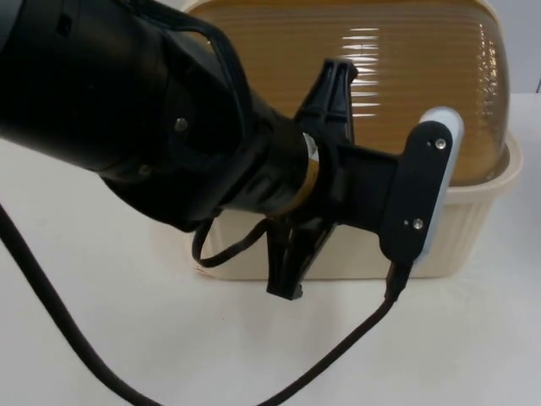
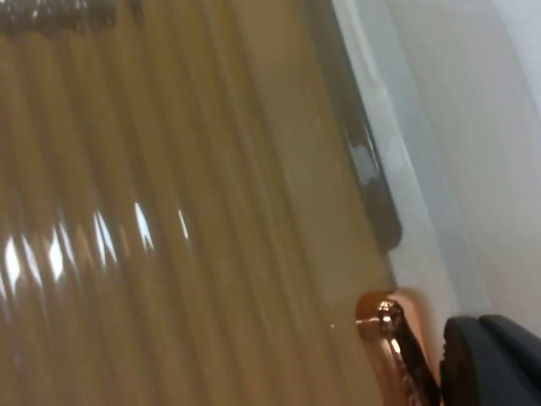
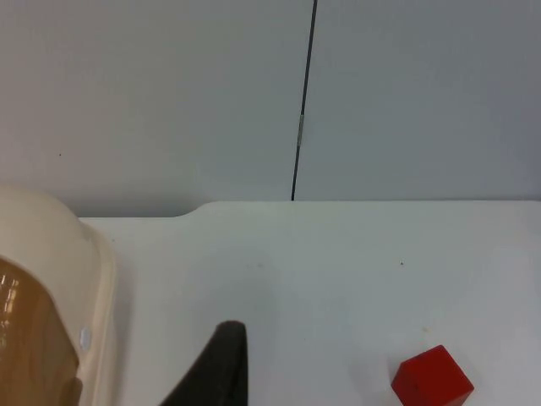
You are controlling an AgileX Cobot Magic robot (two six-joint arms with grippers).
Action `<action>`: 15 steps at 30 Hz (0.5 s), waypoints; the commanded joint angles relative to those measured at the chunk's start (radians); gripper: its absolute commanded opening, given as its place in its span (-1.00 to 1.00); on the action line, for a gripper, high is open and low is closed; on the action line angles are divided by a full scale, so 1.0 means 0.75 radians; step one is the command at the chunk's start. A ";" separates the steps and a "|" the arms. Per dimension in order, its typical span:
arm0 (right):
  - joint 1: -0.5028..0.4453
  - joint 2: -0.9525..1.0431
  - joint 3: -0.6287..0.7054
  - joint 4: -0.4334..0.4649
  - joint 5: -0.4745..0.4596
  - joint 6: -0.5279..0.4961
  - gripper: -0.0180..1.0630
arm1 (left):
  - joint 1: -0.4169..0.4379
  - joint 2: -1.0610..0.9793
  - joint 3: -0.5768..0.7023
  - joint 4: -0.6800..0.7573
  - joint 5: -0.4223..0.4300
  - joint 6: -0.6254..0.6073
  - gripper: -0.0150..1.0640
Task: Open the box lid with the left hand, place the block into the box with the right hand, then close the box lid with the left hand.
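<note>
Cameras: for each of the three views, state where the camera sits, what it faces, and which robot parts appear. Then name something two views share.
Top view: fixed above, looking down and forward at the table and box; the left arm crosses in front, its left gripper at the lid.
Left wrist view: on the left arm, close against the ribbed amber lid; a black fingertip shows.
Right wrist view: on the right arm, facing the grey wall; a red block and a fingertip show.
Shared: the box appears in all three.

even, bright, diffuse light; white glare streaks on the ribbed amber lid (image 1: pixel 397 76), smeared by motion blur in the left wrist view. soft shadow beneath the red block (image 3: pixel 432 377).
</note>
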 commanded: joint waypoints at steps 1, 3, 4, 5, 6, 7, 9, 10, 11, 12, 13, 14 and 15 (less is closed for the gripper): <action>-0.006 -0.007 -0.010 -0.009 -0.010 -0.005 0.98 | 0.005 -0.001 -0.022 0.006 0.033 -0.019 -0.98; -0.006 -0.007 -0.010 -0.009 -0.010 -0.005 0.98 | 0.005 -0.001 -0.032 0.014 0.033 -0.019 -0.98; -0.006 -0.007 -0.010 -0.009 -0.010 -0.005 0.98 | 0.005 -0.001 -0.032 0.014 0.033 -0.019 -0.98; -0.006 -0.007 -0.010 -0.009 -0.010 -0.005 0.98 | 0.005 -0.001 -0.032 0.014 0.033 -0.019 -0.98; -0.006 -0.007 -0.010 -0.009 -0.010 -0.005 0.98 | 0.005 -0.001 -0.032 0.014 0.033 -0.019 -0.98; -0.006 -0.007 -0.010 -0.009 -0.010 -0.005 0.98 | 0.005 -0.001 -0.032 0.014 0.033 -0.019 -0.98; -0.006 -0.007 -0.010 -0.009 -0.010 -0.005 0.98 | 0.005 -0.001 -0.032 0.014 0.039 -0.019 -0.98; -0.006 -0.007 -0.010 -0.009 -0.010 -0.005 0.98 | 0.005 -0.001 -0.032 0.014 0.039 -0.019 -0.98; -0.006 -0.007 -0.010 -0.009 -0.010 -0.005 0.98 | 0.005 -0.001 -0.032 0.014 0.044 -0.019 -0.98; -0.006 -0.007 -0.010 -0.009 -0.010 -0.005 0.98 | 0.005 -0.001 -0.032 0.014 0.057 -0.019 -0.98; -0.006 -0.007 -0.010 -0.009 -0.010 -0.005 0.98 | 0.005 -0.001 -0.032 0.014 0.074 -0.019 -0.98; -0.006 -0.007 -0.010 -0.009 -0.010 -0.005 0.98 | 0.005 -0.001 -0.032 0.014 0.084 -0.019 -0.98; -0.006 -0.007 -0.010 -0.009 -0.010 -0.005 0.98 | 0.005 -0.001 -0.032 0.014 0.084 -0.019 -0.98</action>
